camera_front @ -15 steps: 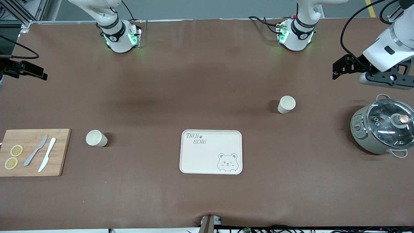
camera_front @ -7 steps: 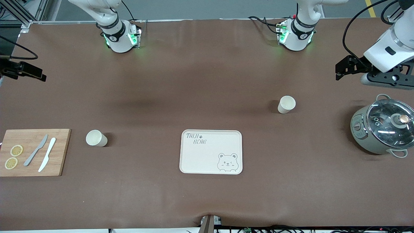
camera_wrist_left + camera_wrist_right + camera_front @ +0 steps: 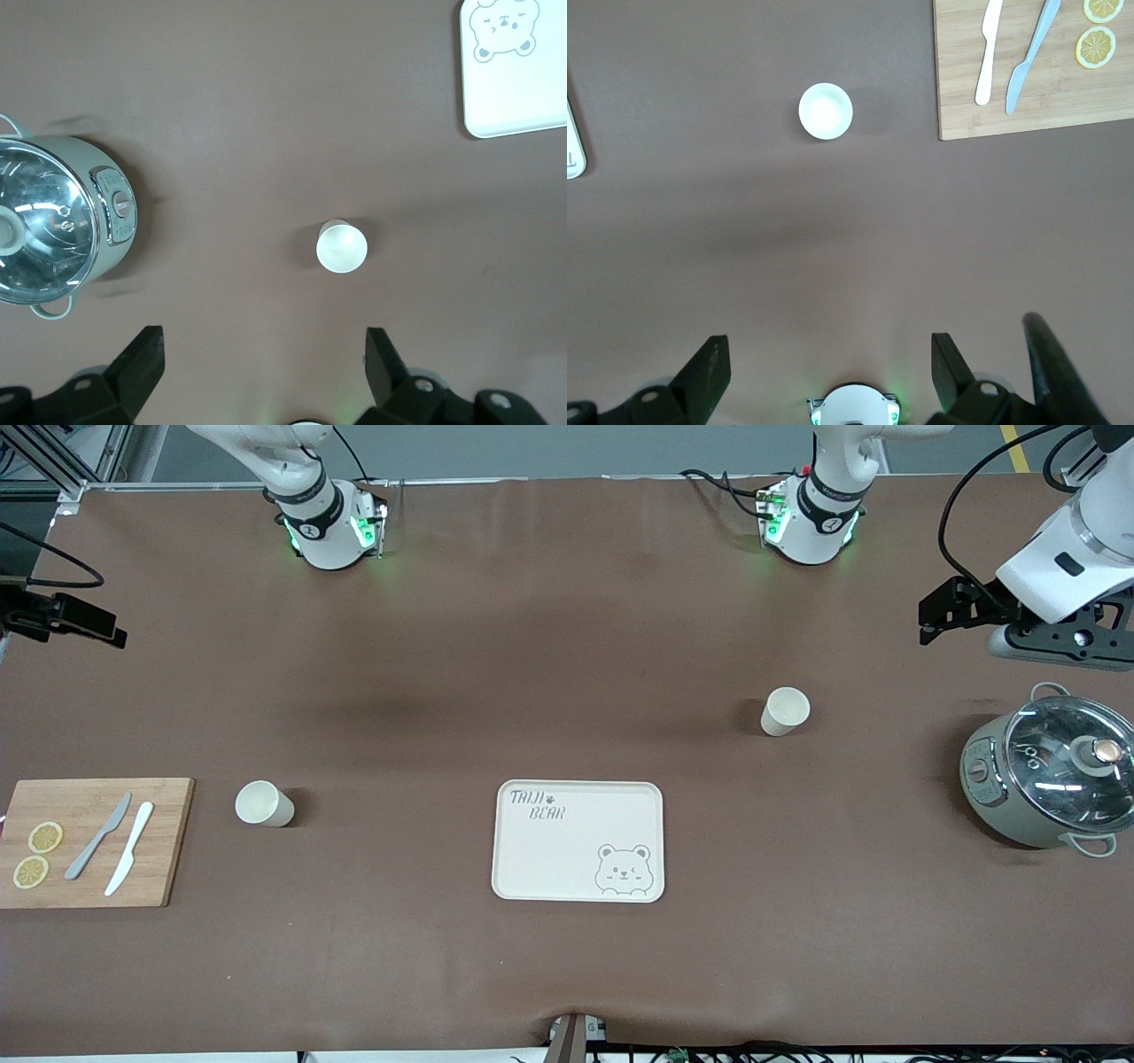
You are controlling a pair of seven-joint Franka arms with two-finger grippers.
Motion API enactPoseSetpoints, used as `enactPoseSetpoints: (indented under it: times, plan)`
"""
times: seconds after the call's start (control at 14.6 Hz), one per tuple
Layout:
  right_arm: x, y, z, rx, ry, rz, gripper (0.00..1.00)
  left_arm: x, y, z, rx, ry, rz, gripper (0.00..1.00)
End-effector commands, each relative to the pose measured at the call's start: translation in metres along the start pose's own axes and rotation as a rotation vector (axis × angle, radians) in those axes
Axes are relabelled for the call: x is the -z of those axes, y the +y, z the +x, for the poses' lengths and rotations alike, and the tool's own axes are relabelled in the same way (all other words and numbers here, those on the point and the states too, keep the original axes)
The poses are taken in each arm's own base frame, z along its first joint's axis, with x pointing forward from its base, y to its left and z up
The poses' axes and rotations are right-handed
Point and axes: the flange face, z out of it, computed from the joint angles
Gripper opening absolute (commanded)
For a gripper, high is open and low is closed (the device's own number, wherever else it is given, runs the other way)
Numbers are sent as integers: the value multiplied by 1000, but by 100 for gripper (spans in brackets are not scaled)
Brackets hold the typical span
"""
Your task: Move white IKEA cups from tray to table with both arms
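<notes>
Two white IKEA cups [image 3: 785,710] [image 3: 263,803], plain, tapered, upright, I log on the table [image 3: 567,673]. Left gripper [image 3: 261,367] and right gripper [image 3: 824,372] I note with fingers apart, high over it.

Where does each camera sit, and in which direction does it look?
Front view: high across the table, facing both bases; left claw over the table's left-arm end, right claw over the other end.
Left wrist view: looks down on one cup, pot, tray; open left claw fingers show.
Right wrist view: looks down on the other cup, cutting board; open right claw fingers show.
Both wrist views share the tray.
</notes>
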Motion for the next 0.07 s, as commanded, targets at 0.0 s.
enactPoseSetpoints:
  times: [0.0]
  plan:
    - [5,-2,-5,-12,8,3,100,4,0,-1,-7,1,22,100]
